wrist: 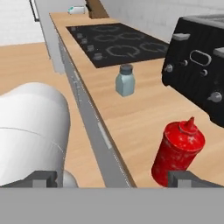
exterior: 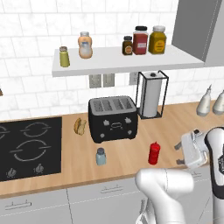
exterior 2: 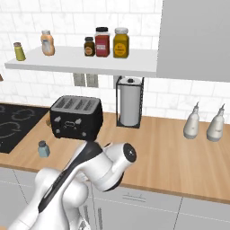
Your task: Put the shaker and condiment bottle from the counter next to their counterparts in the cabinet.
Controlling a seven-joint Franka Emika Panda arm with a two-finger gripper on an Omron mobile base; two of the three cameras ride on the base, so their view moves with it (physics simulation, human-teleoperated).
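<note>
The red condiment bottle (exterior: 154, 153) (wrist: 178, 147) stands upright on the wooden counter (exterior: 175, 122) near its front edge. My gripper (exterior: 179, 154) (wrist: 113, 179) hovers just right of it, open, with nothing between the fingertips (wrist: 183, 178). The pale blue-grey shaker (exterior: 101, 156) (exterior 2: 43, 148) (wrist: 124, 80) stands further left, in front of the toaster. On the open shelf (exterior: 127, 61) (exterior 2: 81, 60) the olive-green shaker (exterior: 64, 56) (exterior 2: 19, 51) and the peach-orange bottle (exterior: 85, 44) (exterior 2: 47, 42) stand at the left end. In the right base view my arm hides the red bottle.
A black toaster (exterior: 113, 118) sits behind both items, with a paper towel holder (exterior: 151, 94) to its right. The cooktop (exterior: 30, 146) lies left. Three jars (exterior: 141, 40) occupy the shelf's right part. Two white bottles (exterior: 204, 101) stand at the counter's far right.
</note>
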